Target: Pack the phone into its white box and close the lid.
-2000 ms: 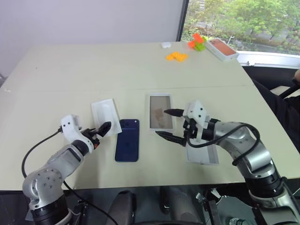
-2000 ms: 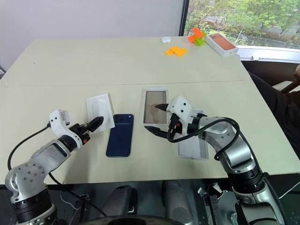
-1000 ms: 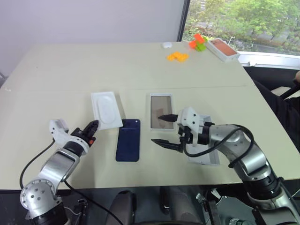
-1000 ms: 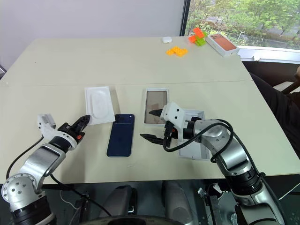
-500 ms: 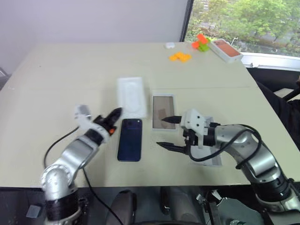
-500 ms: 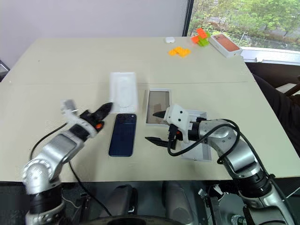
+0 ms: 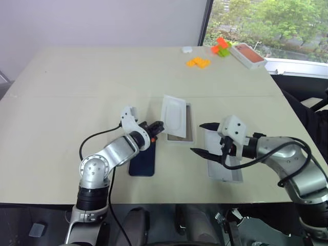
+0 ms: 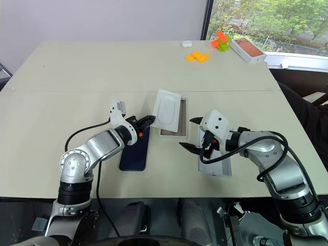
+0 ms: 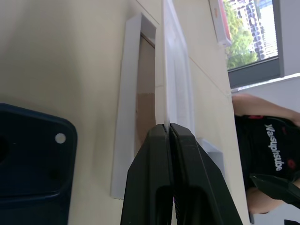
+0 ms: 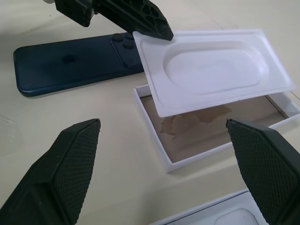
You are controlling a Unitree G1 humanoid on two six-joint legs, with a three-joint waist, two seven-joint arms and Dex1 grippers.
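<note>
Left gripper [image 7: 160,124] pinches thin white insert [image 7: 172,116] by its edge above the white box [image 7: 190,134]; right gripper [image 7: 201,138] jaws wide, empty, over the lid [image 7: 223,170]; phone [image 7: 144,160] flat on table [image 7: 77,87].

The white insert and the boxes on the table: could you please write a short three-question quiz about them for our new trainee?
1. True or false: the left gripper is shut on the white insert.
2. Where does the phone lie? A) inside the white box B) flat on the table beside the white box C) in the right gripper
3. Fill in: the right gripper hangs ____ with nothing between its fingers.

Key
1. True; it pinches the insert's corner and holds it over the white box.
2. B; the phone lies on the table, and the white box holds no phone yet.
3. open; it hovers by the lid.
</note>
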